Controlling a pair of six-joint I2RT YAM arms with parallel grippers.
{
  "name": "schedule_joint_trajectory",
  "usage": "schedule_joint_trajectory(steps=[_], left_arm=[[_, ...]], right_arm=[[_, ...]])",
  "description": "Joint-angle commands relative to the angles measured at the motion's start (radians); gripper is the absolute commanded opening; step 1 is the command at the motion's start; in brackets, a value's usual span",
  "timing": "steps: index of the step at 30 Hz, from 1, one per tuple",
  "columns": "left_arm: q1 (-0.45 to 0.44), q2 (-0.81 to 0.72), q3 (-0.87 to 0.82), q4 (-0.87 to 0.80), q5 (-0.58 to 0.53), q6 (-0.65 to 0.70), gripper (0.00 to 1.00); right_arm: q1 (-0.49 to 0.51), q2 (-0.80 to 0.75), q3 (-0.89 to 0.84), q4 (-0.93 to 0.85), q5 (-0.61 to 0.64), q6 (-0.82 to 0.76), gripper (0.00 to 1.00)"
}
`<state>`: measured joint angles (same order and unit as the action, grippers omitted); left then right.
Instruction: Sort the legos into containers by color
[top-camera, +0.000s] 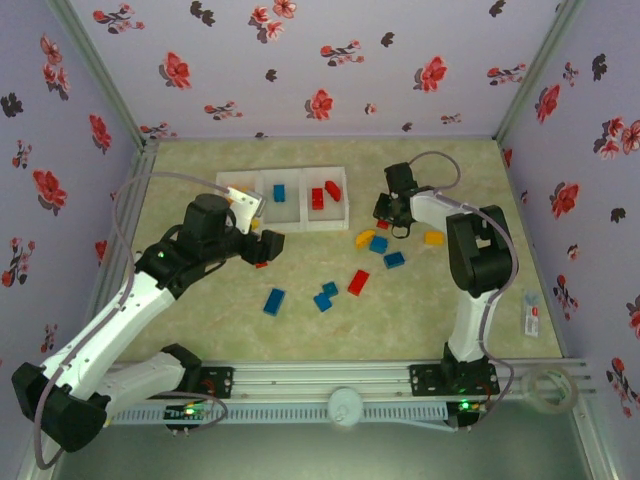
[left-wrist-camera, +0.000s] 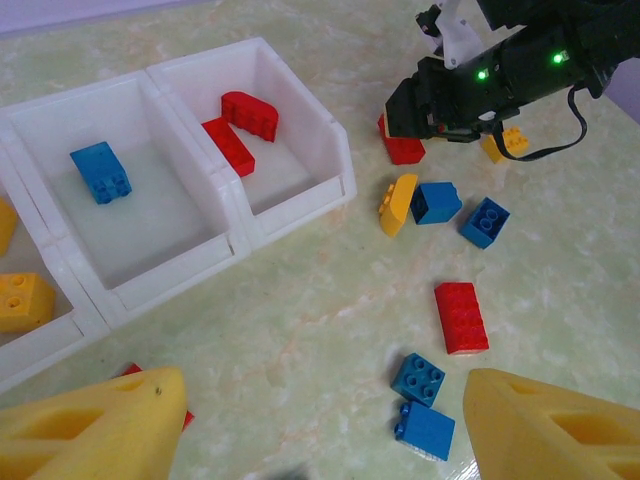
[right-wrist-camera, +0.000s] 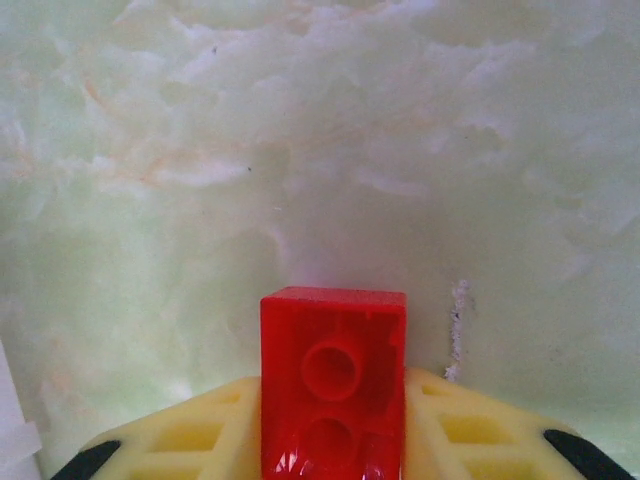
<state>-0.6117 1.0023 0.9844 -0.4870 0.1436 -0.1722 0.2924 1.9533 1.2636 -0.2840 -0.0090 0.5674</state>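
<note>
Now the right gripper (right-wrist-camera: 333, 445) is closing on a red brick (right-wrist-camera: 333, 350) just right of the white tray (left-wrist-camera: 340, 170). Its partner, the left gripper (left-wrist-camera: 320, 430), hangs with jaws apart beside the tray's near edge. Other legos (left-wrist-camera: 461, 317) lie scattered near the tray.

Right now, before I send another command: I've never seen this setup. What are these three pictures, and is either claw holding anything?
You are looking at two robot arms bolted to a table, each ending in a two-finger gripper. The overhead picture looks down from behind the arms. The other two pictures come from a camera on each wrist.

A white tray has three compartments: yellow bricks at one end, a blue brick in the middle, and red bricks at the other end. Loose bricks in all three colours lie on the table.

The left gripper is open and empty, near the tray. The right gripper is closing on a red brick.
</note>
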Motion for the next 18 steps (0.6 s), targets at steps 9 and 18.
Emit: schedule_joint_trajectory(steps=[9,18], left_arm=[[-0.007,-0.022,-0.007,0.006,0.019,0.012,0.73],[-0.008,-0.022,-0.009,-0.005,0.020,0.010,0.73]], right_arm=[[0.017,-0.126,0.025,-0.029,-0.019,-0.065,0.29],[0.117,-0.180,0.120,-0.065,-0.004,-0.101,0.29]])
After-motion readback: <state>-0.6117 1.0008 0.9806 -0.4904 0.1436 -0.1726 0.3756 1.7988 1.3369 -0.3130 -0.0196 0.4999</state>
